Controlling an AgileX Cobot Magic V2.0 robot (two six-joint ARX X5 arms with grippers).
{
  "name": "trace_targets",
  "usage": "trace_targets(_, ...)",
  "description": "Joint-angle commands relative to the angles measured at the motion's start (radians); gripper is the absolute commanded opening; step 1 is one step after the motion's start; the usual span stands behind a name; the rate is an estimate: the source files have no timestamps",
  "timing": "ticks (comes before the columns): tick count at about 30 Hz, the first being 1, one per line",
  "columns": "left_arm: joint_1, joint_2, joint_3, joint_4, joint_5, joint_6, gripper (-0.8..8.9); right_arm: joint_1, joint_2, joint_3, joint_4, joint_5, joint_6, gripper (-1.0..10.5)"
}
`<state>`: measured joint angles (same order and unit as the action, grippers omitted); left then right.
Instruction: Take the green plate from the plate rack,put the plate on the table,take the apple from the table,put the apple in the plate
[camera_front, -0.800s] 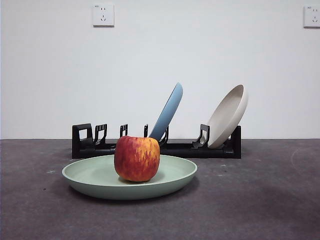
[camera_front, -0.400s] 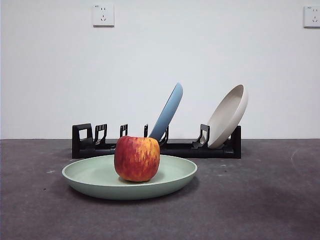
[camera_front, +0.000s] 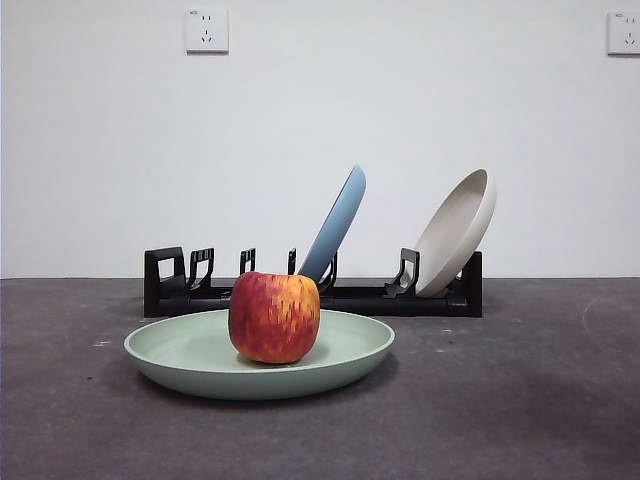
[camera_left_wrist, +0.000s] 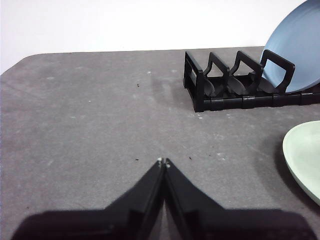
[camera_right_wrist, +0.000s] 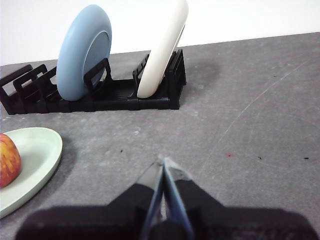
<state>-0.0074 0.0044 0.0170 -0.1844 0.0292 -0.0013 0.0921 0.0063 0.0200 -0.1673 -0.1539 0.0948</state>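
Observation:
The green plate (camera_front: 200, 365) lies flat on the table (camera_front: 500, 400) in front of the plate rack (camera_front: 350, 297). The apple (camera_front: 274, 316) stands upright in the plate, near its middle. In the left wrist view my left gripper (camera_left_wrist: 163, 162) is shut and empty over bare table, apart from the plate's edge (camera_left_wrist: 302, 155) and the rack (camera_left_wrist: 220, 85). In the right wrist view my right gripper (camera_right_wrist: 163, 161) is shut and empty over bare table, apart from the plate (camera_right_wrist: 35, 160) and apple (camera_right_wrist: 8, 160). Neither arm shows in the front view.
A light blue plate (camera_front: 336, 222) and a beige plate (camera_front: 457, 232) lean in the rack's slots. They also show in the right wrist view, blue (camera_right_wrist: 82, 52) and beige (camera_right_wrist: 165, 47). Two wall sockets (camera_front: 206, 30) sit on the white wall behind.

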Motion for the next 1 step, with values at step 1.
trace_targets(1, 0.003, -0.002, -0.013, 0.001, -0.001, -0.006, -0.03, 0.002, 0.000, -0.015, 0.000, 0.003, 0.012, 0.0)
